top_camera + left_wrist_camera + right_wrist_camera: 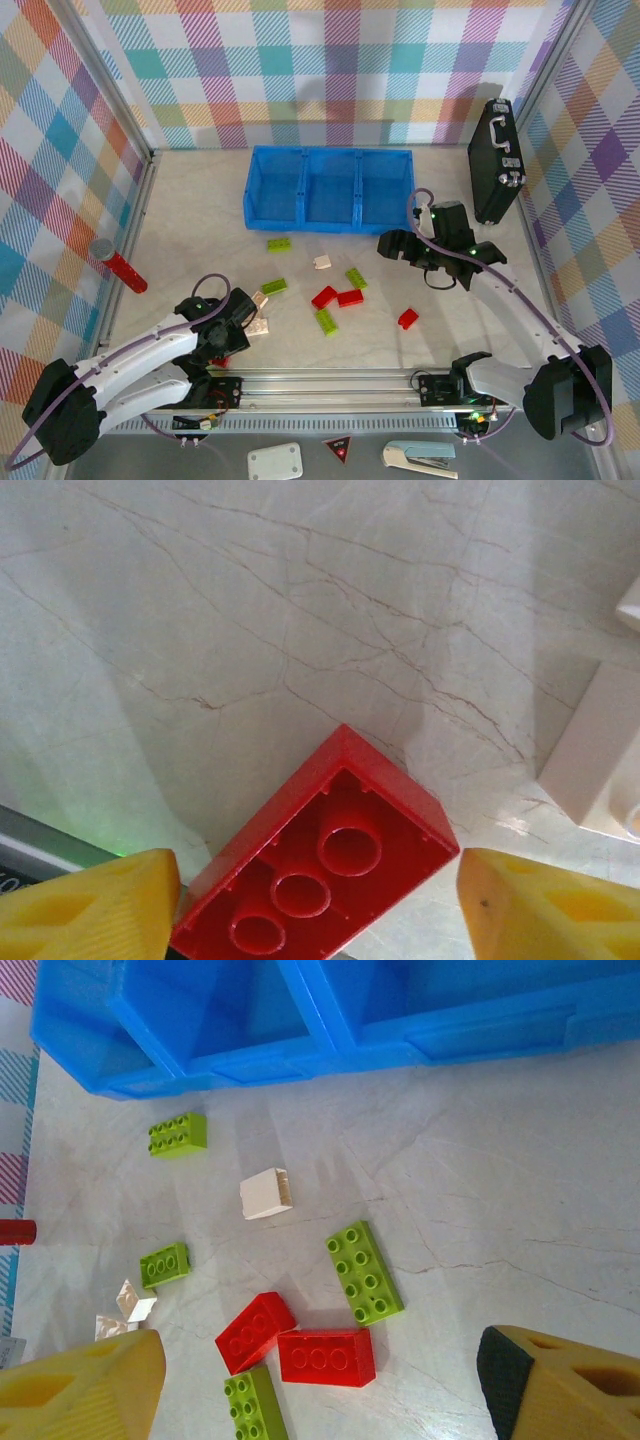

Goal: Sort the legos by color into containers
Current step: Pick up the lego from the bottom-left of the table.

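A red lego (320, 870) lies upside down on the table between the yellow fingers (90, 910) of my left gripper (320, 915). The jaws straddle it, open, with a gap on the right side. From above, that left gripper (225, 345) is low at the front left. My right gripper (395, 245) hovers open, holding nothing, above scattered legos: two red (255, 1330) (327, 1357), lime green (364, 1271) (178, 1133) and cream (266, 1193). Another red lego (407, 318) lies apart on the right. The blue containers (330, 190) stand at the back.
A black briefcase (497, 160) stands at the back right. On the left lies a red cylinder (120, 265). Cream bricks (595, 770) sit just right of my left gripper. A metal rail (330, 385) runs along the table's front edge.
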Controlling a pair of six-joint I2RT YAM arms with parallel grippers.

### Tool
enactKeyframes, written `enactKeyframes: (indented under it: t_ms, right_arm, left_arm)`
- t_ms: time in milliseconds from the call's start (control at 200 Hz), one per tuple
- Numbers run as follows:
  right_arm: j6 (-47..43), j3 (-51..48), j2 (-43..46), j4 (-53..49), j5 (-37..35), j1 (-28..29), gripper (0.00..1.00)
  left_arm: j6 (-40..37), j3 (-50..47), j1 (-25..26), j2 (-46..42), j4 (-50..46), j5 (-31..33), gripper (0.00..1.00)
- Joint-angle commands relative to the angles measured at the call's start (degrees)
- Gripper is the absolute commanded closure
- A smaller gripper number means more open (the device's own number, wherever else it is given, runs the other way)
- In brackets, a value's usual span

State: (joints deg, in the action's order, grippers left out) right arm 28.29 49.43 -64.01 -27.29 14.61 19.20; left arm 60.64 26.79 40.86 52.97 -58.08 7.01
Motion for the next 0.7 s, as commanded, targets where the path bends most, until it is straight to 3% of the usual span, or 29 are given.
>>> enactKeyframes:
  t_ms: [0, 425, 695]
  right_arm:
    - [0.7, -0.6, 1.1, -1.2, 0.9, 0.5, 0.18]
    - [1.0, -1.0, 2.5, -1.8, 1.4, 0.5, 0.17]
    - [1.0, -0.9, 3.3, -2.4, 1.3, 0.5, 0.17]
  left_arm:
    - [0.1, -0.5, 0.5, -0.8, 0.6, -2.5, 0.32]
    - [-0.3, -0.4, 0.6, -1.4, 1.4, -3.5, 0.55]
    - [-0.7, -0.8, 0.6, -0.6, 2.9, -4.1, 0.59]
